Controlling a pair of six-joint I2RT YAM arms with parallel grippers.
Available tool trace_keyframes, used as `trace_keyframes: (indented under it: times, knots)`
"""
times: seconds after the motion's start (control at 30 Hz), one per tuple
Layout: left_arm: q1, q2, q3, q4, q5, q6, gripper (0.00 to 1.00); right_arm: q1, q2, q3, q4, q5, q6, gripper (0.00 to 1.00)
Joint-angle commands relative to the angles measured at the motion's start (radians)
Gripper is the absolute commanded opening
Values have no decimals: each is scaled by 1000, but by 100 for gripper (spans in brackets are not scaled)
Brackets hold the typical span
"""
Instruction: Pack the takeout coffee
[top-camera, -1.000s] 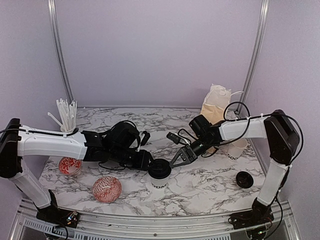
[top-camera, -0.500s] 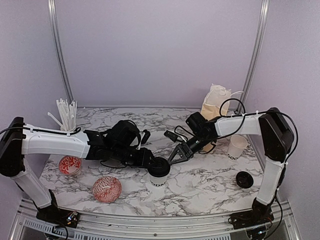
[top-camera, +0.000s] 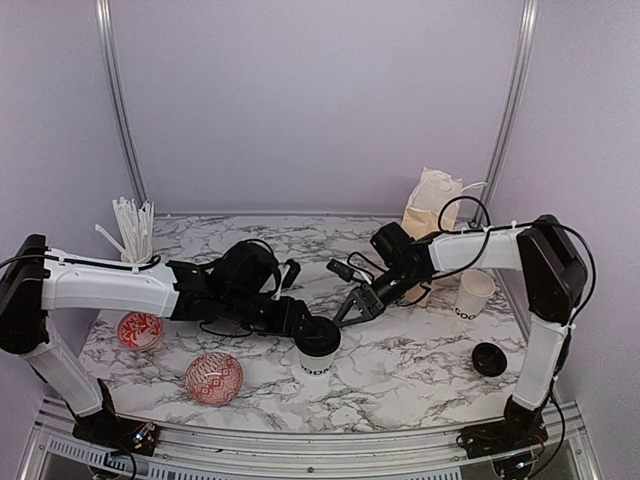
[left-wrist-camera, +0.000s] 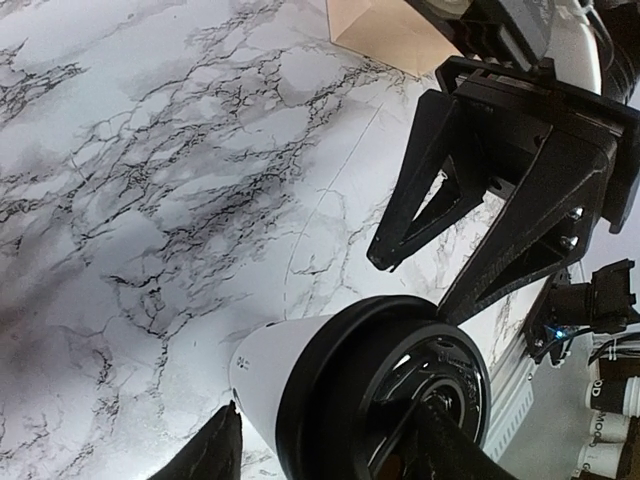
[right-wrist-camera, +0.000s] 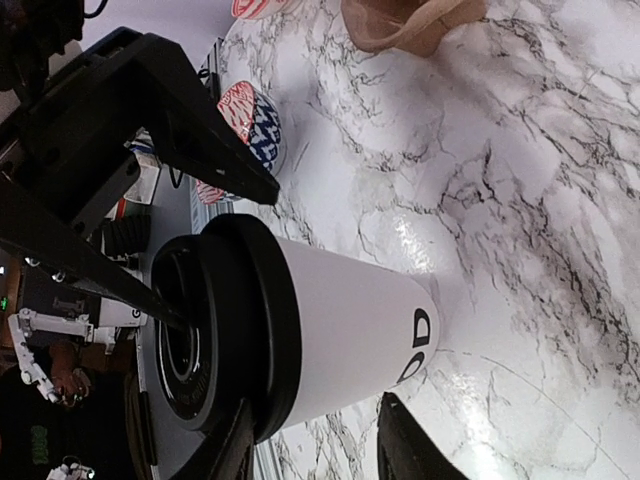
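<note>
top external: lidded cup (top-camera: 317, 356) between left tool (top-camera: 306, 323) and right tool (top-camera: 348, 314).

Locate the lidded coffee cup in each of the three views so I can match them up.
Top external: the lidded cup stands upright at front centre, between the two arms.
Left wrist: the cup fills the lower centre, its black lid to the right.
Right wrist: the cup lies across the middle of the picture, lid to the left, lettering to the right.
Shared landmark: the marble tabletop under it.
</note>
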Motion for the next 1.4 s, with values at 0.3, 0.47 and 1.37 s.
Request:
trace_keyframes:
  times: [0.3,0.47,1.37]
  knots:
    - [9,-156,-3,-102,-150,45,62,-28,-177,-1,-87,69,-140,57]
    - [34,-120,5,-109,-138,73,57,38,-235,-81,-87,212,-237,58]
    - [28,-238,-149,9,-84,31,65,-26,-23,208,-159,338,-230,49]
